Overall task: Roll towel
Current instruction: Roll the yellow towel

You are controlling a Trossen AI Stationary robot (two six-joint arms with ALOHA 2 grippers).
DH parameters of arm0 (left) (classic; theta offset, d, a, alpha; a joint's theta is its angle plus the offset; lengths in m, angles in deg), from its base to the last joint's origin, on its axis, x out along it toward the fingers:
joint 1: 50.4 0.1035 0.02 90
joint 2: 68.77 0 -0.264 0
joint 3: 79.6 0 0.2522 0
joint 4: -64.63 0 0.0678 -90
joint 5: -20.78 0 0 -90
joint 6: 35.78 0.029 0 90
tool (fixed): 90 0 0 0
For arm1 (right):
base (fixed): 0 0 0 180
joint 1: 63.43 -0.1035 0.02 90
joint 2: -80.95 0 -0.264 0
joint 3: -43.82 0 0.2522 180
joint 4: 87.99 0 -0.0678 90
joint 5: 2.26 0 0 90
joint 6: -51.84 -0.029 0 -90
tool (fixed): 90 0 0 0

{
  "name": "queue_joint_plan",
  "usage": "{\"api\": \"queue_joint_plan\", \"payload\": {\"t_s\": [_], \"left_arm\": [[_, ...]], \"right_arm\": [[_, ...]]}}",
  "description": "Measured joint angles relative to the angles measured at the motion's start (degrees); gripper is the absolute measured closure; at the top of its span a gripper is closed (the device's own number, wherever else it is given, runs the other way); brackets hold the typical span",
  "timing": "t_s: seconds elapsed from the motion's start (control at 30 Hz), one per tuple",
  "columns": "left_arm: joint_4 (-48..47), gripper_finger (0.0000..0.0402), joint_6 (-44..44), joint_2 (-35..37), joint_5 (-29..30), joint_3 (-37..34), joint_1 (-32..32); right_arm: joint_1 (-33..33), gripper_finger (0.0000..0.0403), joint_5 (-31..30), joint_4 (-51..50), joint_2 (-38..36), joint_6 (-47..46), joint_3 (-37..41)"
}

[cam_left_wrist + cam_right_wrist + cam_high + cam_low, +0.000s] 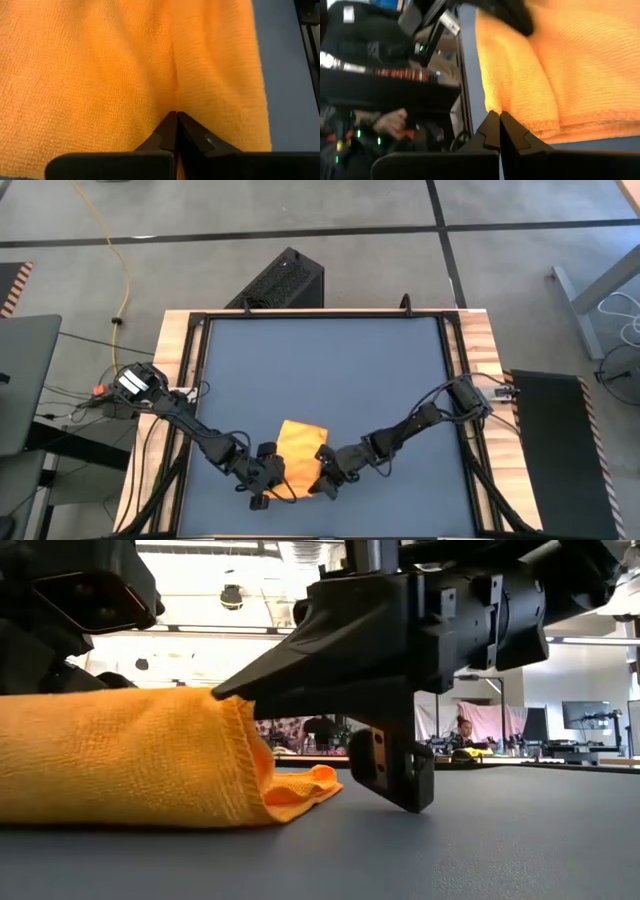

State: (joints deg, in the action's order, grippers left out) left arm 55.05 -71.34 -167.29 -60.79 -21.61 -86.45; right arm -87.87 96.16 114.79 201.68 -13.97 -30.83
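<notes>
The yellow-orange towel [300, 448] lies as a narrow strip on the dark mat near the table's near edge. Its near end is raised in a thick hump [120, 755], and a lower fold [300, 790] rests on the mat. My left gripper [272, 480] is shut on the towel's near left part, which fills the left wrist view [100, 65]. My right gripper [322, 478] is shut on the towel's near right edge [530, 75]; its pointed finger [300, 675] shows in the low view. My left gripper pinches a pucker of the towel's top face [175, 102] between its two shut fingers; a crease runs away from the fingertips. How many layers it has cannot be told. The cloth there is raised off the mat. My right gripper pinches the towel's hemmed right edge [492, 106] near its near corner between the two shut fingers. It comes level from the table's right, only the fingertips on the hem [228, 698]. Several layers show stacked beside the tips. The held edge is raised above the mat.
The dark mat [330, 370] is framed by wooden rails [175, 360] left and right. The near edge lies close behind both grippers. A black box [285, 280] stands beyond the far edge. A person [463, 732] sits in the room far behind the table.
</notes>
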Motion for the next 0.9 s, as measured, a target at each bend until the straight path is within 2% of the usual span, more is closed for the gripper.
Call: {"api": "queue_joint_plan", "payload": {"t_s": [0.27, 0.5, 0.7, 0.9], "left_arm": [[-0.04, 0.0401, 1.89, 0.0, -0.22, 0.0, 1.57], [-0.7, 0.0401, 0.77, 0.0, -0.49, 0.02, 2.03], [-1.44, 0.0401, -1.24, 0.0, -0.46, 0.09, 2.03], [-1.53, 0.0401, -1.33, 0.02, 0.18, 0.09, 2.11]], "right_arm": [[-1.13, 0.039, -7.39, -0.46, 0.11, -14.62, 0.11], [-4.41, 0.039, -17.34, -1.09, 0.2, -23.02, 0.16], [-6.79, 0.039, -24.93, -7.8, 0.22, -31.41, 0.0], [-8.01, 0.039, -31.62, -10.19, 0.24, -36.51, 0.03]]}}
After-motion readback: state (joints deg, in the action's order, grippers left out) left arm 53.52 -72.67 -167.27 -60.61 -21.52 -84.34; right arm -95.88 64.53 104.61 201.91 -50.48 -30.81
